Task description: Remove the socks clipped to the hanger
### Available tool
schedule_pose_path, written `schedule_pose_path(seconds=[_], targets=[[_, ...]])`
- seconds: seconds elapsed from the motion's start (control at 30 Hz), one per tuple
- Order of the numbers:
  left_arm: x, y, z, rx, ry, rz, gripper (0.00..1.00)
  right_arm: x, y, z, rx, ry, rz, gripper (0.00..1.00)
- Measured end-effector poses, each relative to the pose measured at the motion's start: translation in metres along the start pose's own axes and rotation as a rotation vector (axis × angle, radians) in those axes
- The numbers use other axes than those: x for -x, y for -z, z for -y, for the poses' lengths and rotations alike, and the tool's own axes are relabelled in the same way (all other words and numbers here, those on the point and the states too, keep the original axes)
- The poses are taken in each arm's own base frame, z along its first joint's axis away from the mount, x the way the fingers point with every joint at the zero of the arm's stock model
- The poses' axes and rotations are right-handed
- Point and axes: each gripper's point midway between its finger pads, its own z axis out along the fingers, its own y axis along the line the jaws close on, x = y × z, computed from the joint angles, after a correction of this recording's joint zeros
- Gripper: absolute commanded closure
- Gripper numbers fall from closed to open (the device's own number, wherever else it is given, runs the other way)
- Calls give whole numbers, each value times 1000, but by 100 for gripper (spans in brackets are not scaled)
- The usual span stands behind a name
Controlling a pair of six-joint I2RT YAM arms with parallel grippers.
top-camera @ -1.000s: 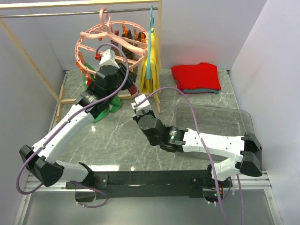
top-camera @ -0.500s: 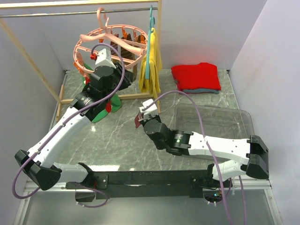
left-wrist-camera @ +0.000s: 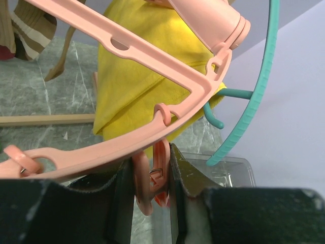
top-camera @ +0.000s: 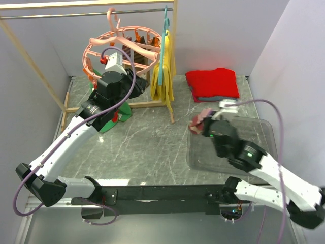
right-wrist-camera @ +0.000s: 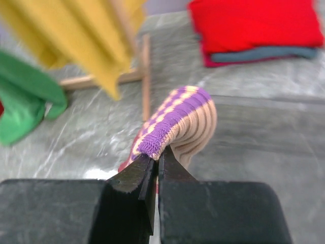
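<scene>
The right gripper (right-wrist-camera: 155, 161), clamped tight on a purple-and-tan striped sock (right-wrist-camera: 183, 119), holds it over the left edge of a clear plastic bin (top-camera: 261, 126). The left gripper (left-wrist-camera: 151, 179) pinches a pink clip (left-wrist-camera: 161, 170) on the salmon-pink hanger (left-wrist-camera: 162, 68), where brown-striped socks (top-camera: 138, 38) hang.

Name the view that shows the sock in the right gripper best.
Right wrist: the purple-striped sock sits close and centred, pinched in the right gripper. Top external shows only a small pinkish lump. Left wrist misses it.
</scene>
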Motion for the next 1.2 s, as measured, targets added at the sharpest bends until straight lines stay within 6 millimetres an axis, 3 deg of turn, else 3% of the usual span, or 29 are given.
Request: schedule_pose_path(seconds=[0.07,0.2,0.37,0.43,0.5,0.53,0.63,0.7,0.73,0.87,0.97,1.0,1.07,1.1,1.2], targets=[[-1,0,1,-6,-6,-4,99,4,8,24,-41,-52,12,100],[-2,0,2,-15,-10,-11,99,-8,16,66,-135,-139,2,100],[-5,0,3,-26,-12,-23,99,-60,11,82,-181,-155,-129,100],[-7,0,3,-30,-13,-28,99,-78,10,81,-176,-166,-180,90],[-9,0,3,-33,-13,-34,99,-94,10,78,-161,-186,-230,78],[-9,-1,3,-34,-13,-35,99,-101,10,76,-155,-194,-252,62],[-11,-1,3,-37,-13,-39,99,-112,10,71,-137,-198,-300,43],[-12,-1,4,-40,-14,-43,99,-115,10,70,-136,-183,-320,33],[-12,-1,4,-42,-14,-44,99,-115,10,70,-141,-174,-328,21],[-12,-1,6,-53,-13,-46,99,-103,8,65,-133,-132,-332,4],[-12,-1,7,-58,-13,-48,94,-85,5,51,-77,-112,-316,0],[-12,-1,7,-60,-14,-49,81,-80,4,42,-44,-100,-308,0],[-12,0,8,-64,-14,-49,70,-73,1,24,29,-81,-292,0],[-12,0,8,-67,-13,-49,62,-73,0,3,101,-49,-287,0],[-13,3,8,-73,-15,-53,50,-76,-2,-41,255,9,-280,0]])
